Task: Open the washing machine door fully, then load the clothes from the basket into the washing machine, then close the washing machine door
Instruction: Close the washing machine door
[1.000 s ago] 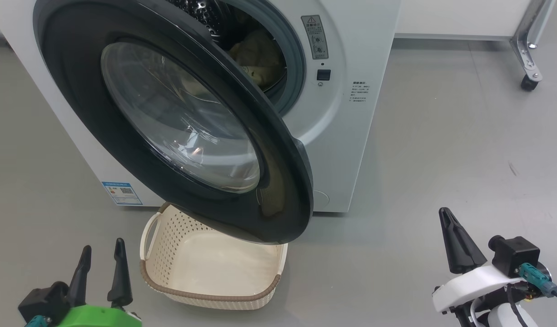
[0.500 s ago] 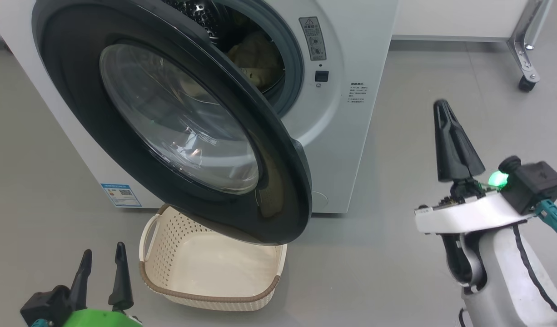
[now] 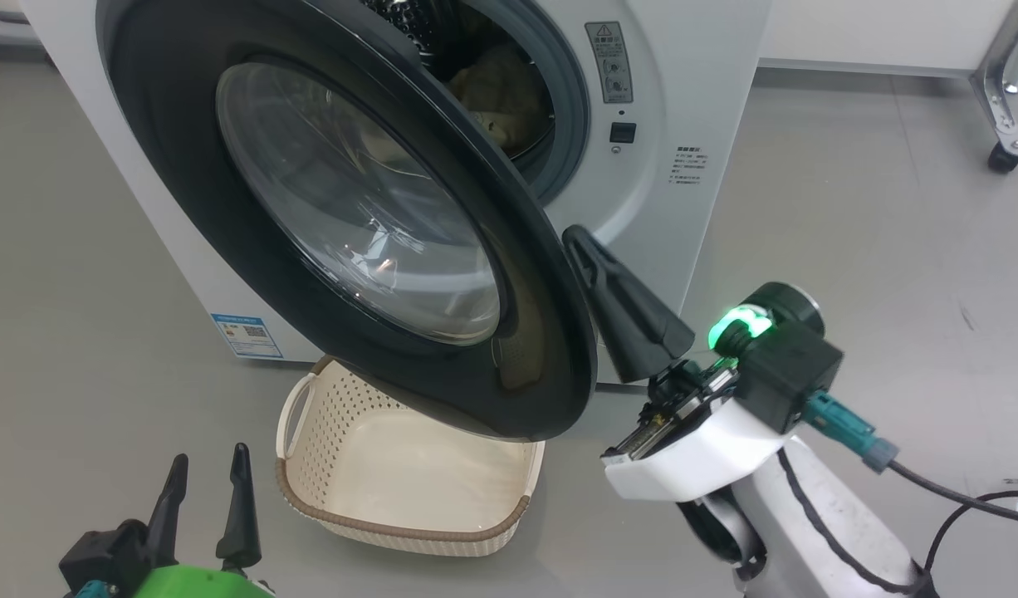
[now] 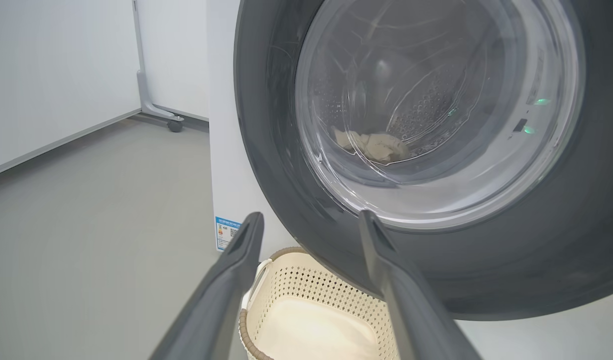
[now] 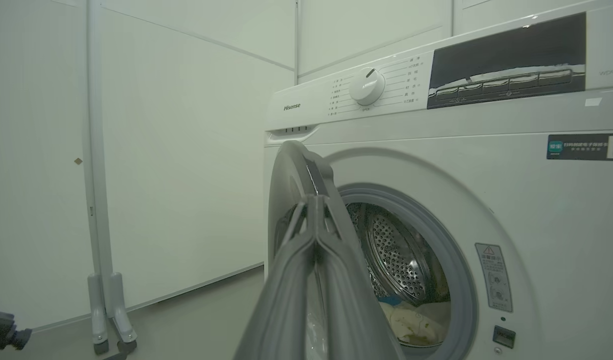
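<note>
The washing machine [image 3: 708, 100] stands with its door [image 3: 351, 208] swung partly open, black rim and glass bowl facing me. Cream-yellow clothes [image 3: 501, 91] lie in the steel drum and show again low in the drum [image 5: 411, 320]. The cream basket [image 3: 409, 531] sits empty on the floor under the door. My right gripper [image 3: 577, 237] is shut with nothing in it; its tip is right beside the door's free edge [image 5: 291, 170], and I cannot tell whether they touch. My left gripper [image 3: 210, 461] is open, low and left of the basket [image 4: 306, 280].
A metal frame leg on a caster [image 3: 1003, 158] stands on the grey floor at the far right. A white stand's foot [image 5: 104, 300] is left of the machine. A blue label [image 3: 247, 335] marks the washer's lower corner.
My right arm has risen from the lower right and swung left, bringing its shut fingers beside the door's free edge. The head camera shifted a little. Left gripper, door and basket stay put.
</note>
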{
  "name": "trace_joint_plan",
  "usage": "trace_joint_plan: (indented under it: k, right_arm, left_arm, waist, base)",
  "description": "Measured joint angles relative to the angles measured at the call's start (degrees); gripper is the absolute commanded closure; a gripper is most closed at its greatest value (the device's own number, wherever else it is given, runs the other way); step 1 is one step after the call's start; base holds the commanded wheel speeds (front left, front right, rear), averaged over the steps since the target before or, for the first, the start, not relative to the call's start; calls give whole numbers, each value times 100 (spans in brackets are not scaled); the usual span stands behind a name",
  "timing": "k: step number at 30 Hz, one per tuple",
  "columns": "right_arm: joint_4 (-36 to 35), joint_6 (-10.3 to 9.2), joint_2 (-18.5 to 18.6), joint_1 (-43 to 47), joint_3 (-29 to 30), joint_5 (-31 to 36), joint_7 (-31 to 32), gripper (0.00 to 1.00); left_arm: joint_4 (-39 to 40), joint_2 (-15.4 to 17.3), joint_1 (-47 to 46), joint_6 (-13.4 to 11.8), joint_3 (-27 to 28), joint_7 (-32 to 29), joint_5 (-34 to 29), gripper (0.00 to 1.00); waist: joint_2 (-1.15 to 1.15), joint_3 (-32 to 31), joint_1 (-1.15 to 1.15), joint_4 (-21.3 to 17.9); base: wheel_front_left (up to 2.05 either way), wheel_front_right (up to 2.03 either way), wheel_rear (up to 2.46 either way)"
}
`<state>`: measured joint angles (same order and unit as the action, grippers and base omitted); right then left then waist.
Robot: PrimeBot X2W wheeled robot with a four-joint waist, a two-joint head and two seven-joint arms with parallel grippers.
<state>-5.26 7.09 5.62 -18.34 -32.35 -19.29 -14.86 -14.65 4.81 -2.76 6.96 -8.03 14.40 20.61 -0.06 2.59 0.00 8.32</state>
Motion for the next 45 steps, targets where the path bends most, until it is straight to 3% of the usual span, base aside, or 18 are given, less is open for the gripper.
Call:
trace_joint_plan:
  k: [6,14,28,45]
  right_arm:
    - [595,0,40,26,-697,-133,0,100]
    - [1150,0,25,35,-1017,-305,0,100]
    - [1622,0,18,-188,-958,-401,0,100]
    - [1700,0,91,-670,-858,-402,0,100]
  left_arm:
    - [40,-27,-4,0,48,0,0,0]
    - [62,-69,-14,1,62,0,-49,0]
    - [140,-113,-87,1,-2,0,-51,0]
    - [327,-155,-233,1,57,0,5,0]
  waist:
    - [0,90,0,99]
    - [0,187,0,147]
    - [0,414,0,223]
    - [0,828,0,107]
  base:
    - [0,0,0]
    - [0,0,0]
    - [0,0,0]
    - [0,0,0]
